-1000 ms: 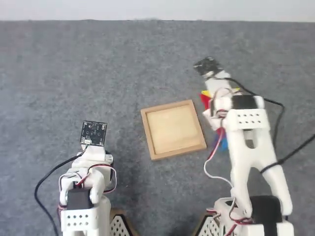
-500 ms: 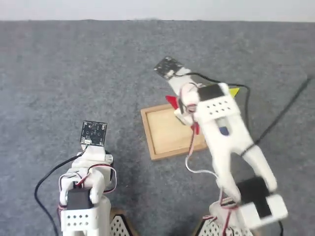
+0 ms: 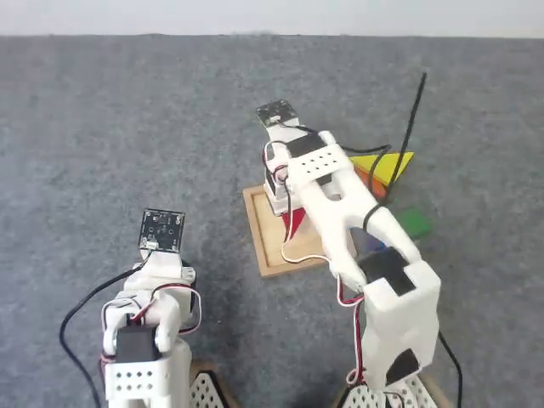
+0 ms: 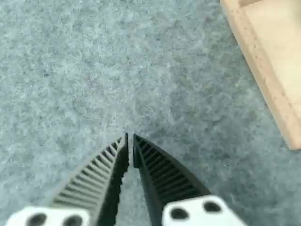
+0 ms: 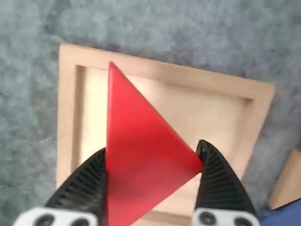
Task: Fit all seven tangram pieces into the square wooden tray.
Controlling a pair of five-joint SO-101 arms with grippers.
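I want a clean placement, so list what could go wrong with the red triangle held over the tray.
The tip of the red triangle appears to overlap the rim of the tray in the right wrist view; dropped so, it may land tilted on the rim.
The right tool grips it only at its edges, so it could twist on release.

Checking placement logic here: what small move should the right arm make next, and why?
Probably lower the red triangle into the tray: the right gripper holds it over the tray's bare floor, apparently not yet resting flat.
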